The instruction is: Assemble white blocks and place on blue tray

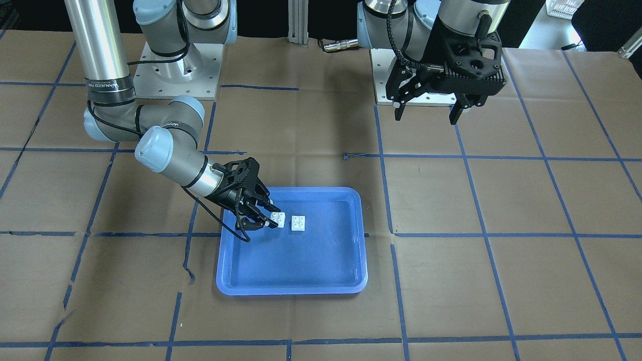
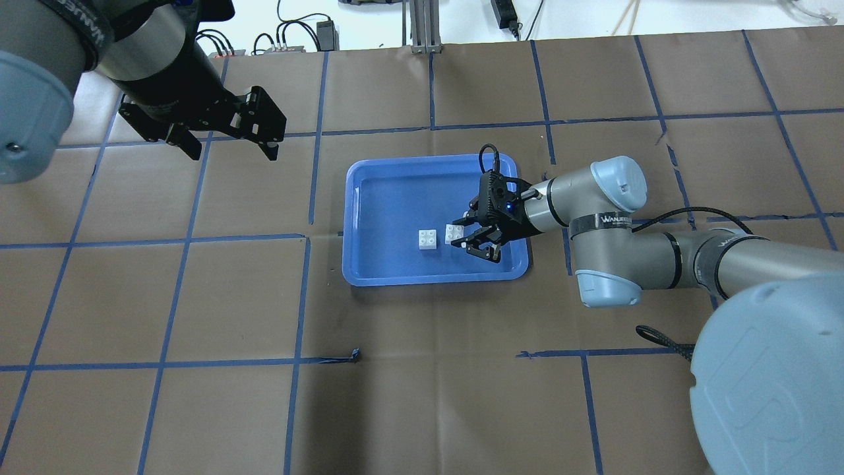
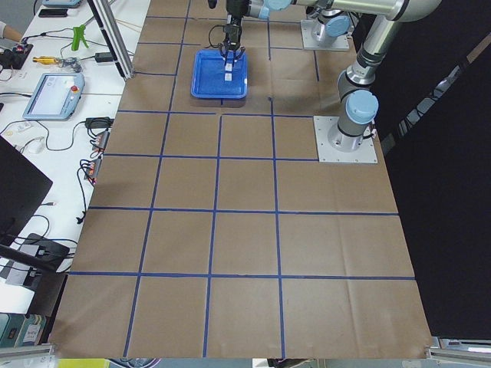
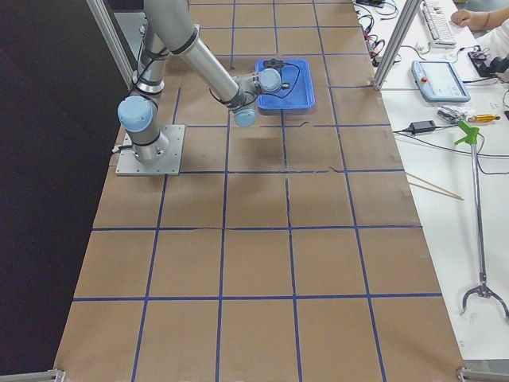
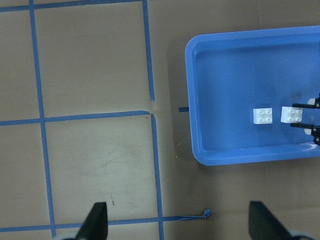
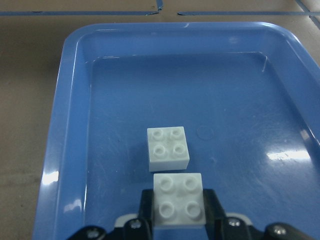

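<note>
The worktop [image 2: 422, 409] is covered in brown paper and marked into squares by blue tape lines [image 2: 300, 297]. The right arm [image 2: 626, 257] reaches low across it from the robot's right side, with its wrist over the edge of the tray. The left arm [image 2: 151, 59] is held high over the worktop just left of the tray.

The blue tray [image 2: 369, 277] lies flat near the middle of the worktop, with its long sides running across the robot's front.

The left end effector [image 2: 227, 148] points down at bare paper, its two fingers spread wide. Its wrist camera looks down on the tray's left end from above.

The right end effector [image 1: 273, 218] is tilted down into the tray. It is closed on the first white block [image 6: 178, 200], with one black finger [image 6: 145, 210] against each side of the block. The pictures do not show whether this block rests on the tray floor or is held slightly off it.

The second white block [image 6: 168, 146] sits free on the tray floor just beside the first, on the side away from the end effector. A narrow gap separates them, so they are not joined. Both blocks have their four studs facing up. They are in the half of the tray nearer the robot, about midway along its length.
</note>
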Robot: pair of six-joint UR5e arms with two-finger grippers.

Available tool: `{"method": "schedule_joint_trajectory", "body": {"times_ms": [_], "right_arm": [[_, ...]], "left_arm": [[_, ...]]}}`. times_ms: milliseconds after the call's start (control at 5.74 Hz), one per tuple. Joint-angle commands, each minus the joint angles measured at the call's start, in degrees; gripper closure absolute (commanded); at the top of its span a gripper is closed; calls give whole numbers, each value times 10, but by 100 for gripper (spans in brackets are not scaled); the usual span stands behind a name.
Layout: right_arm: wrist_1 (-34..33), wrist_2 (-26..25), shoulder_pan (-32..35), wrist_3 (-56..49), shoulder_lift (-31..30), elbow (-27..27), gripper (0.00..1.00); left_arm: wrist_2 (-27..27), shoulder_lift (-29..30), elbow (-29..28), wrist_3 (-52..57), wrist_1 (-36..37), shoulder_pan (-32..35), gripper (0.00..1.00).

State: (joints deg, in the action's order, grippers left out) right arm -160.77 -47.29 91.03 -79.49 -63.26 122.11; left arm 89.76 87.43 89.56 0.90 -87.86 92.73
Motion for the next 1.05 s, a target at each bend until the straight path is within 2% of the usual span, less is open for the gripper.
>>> {"method": "schedule_joint_trajectory", "body": {"times_ms": [0,349,872], "right_arm": [[0,-1,3,4,6,-8,78],[0,-10,12,26,16,-27,78],[3,-11,19,27,19,-26,78]], "left_arm": [[0,0,0,-1,1,0,1],[0,0,0,-1,2,0,1],[0,0,0,-1,3,-2,1]]}}
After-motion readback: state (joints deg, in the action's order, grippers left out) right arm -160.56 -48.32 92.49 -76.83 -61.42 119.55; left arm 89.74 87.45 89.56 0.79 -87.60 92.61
